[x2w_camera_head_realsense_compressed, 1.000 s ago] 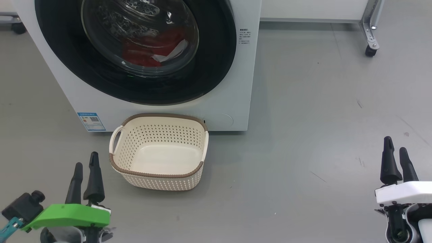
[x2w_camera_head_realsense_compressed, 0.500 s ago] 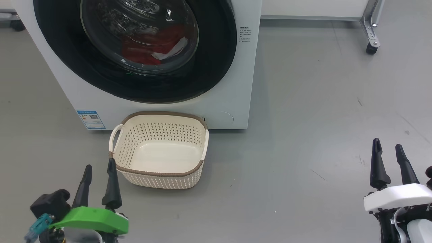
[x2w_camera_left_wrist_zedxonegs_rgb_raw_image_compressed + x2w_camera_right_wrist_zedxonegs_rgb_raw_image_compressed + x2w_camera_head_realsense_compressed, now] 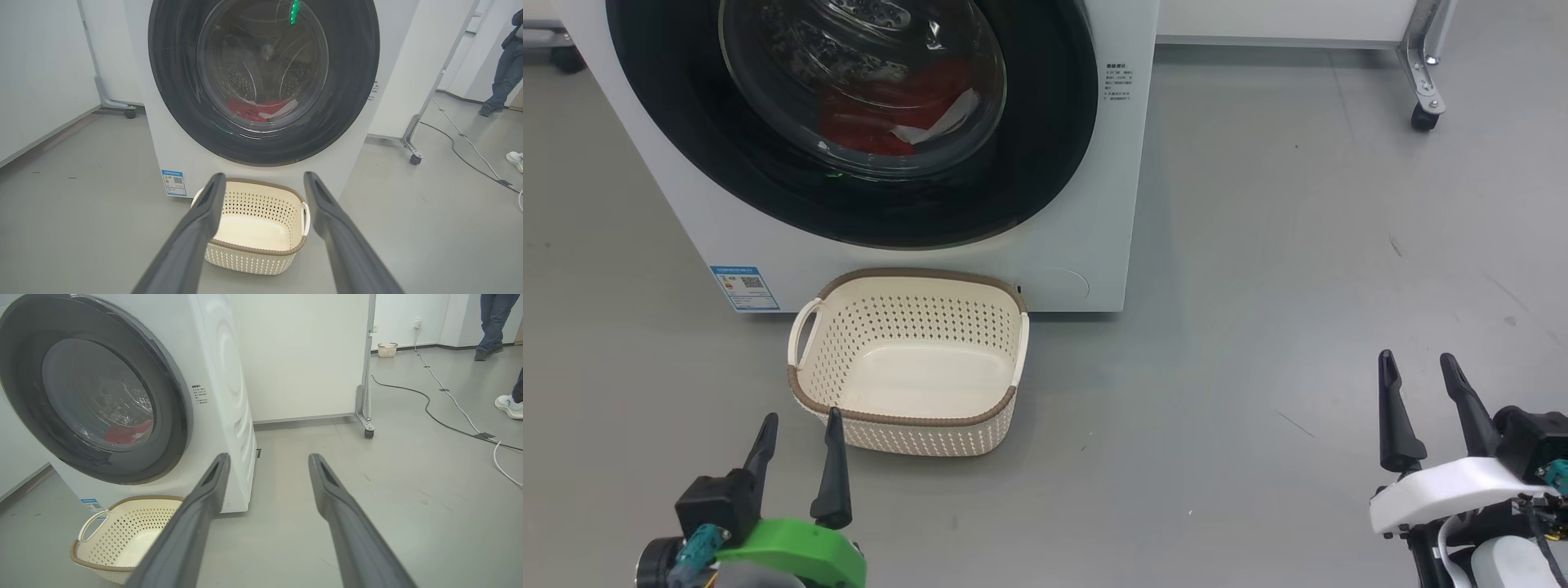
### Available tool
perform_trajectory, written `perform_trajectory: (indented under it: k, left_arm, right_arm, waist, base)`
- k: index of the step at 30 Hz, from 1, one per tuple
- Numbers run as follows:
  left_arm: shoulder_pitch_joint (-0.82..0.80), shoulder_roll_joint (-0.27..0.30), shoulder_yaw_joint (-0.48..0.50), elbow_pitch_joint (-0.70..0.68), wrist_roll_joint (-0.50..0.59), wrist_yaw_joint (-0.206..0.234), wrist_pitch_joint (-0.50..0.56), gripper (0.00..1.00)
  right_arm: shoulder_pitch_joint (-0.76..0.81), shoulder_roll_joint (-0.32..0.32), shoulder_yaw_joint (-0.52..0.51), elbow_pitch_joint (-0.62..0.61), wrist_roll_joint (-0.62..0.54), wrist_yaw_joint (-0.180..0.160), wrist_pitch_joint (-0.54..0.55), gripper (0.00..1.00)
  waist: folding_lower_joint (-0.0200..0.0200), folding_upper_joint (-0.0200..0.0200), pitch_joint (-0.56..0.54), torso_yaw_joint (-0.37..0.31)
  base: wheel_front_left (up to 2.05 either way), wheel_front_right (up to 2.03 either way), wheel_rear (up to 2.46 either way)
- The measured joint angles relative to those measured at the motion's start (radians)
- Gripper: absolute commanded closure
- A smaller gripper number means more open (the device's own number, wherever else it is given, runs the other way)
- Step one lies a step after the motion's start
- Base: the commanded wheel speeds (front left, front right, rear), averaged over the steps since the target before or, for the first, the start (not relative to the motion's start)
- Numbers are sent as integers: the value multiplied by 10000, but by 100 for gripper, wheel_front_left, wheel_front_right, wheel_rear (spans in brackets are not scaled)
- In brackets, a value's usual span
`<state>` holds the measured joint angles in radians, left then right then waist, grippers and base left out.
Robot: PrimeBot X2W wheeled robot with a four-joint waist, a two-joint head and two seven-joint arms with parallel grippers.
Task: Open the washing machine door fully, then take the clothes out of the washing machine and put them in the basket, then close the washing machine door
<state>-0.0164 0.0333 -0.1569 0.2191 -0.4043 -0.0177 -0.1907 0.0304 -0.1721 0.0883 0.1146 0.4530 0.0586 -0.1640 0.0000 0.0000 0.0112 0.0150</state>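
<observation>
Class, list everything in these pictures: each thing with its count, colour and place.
washing machine: 1, white, behind the basket
washing machine door: 1, black rim, clear glass, shut
clothes: 1, red and white, behind the door glass
basket: 1, cream, brown rim, empty, before the machine
sticker: 1, blue, machine's lower left front
casters: 2, black, head view's upper left and upper right
person: 1, blue jeans, far right
left pincer: 1, green mount, open, lower left
right pincer: 1, white mount, open, lower right

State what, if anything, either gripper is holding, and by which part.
Nothing is held. The left gripper and right gripper hang with jaws open and empty; the clothes lie behind the shut door.
</observation>
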Motion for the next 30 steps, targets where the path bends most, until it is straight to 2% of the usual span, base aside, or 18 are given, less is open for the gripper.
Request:
perform_trajectory:
  k: [8, 20, 30]
  left_arm:
    - [19, 6, -115, 617, 836, 349, -238, 0]
    - [16, 15, -456, 869, 1400, 566, -585, 0]
    - [1, 19, -579, 997, 1406, 652, -585, 0]
  right_arm:
    - [0, -107, 265, 79, -1014, -96, -17, 0]
    - [0, -82, 439, 174, -1990, -188, -224, 0]
    - [-3, -58, 428, 301, -2002, -188, -222, 0]
  waist:
    - [0, 0, -34, -8]
    - [0, 0, -75, -23]
    - [0, 0, -89, -34]
  base:
    - [0, 0, 0]
    - [0, 0, 0]
    - [0, 0, 0]
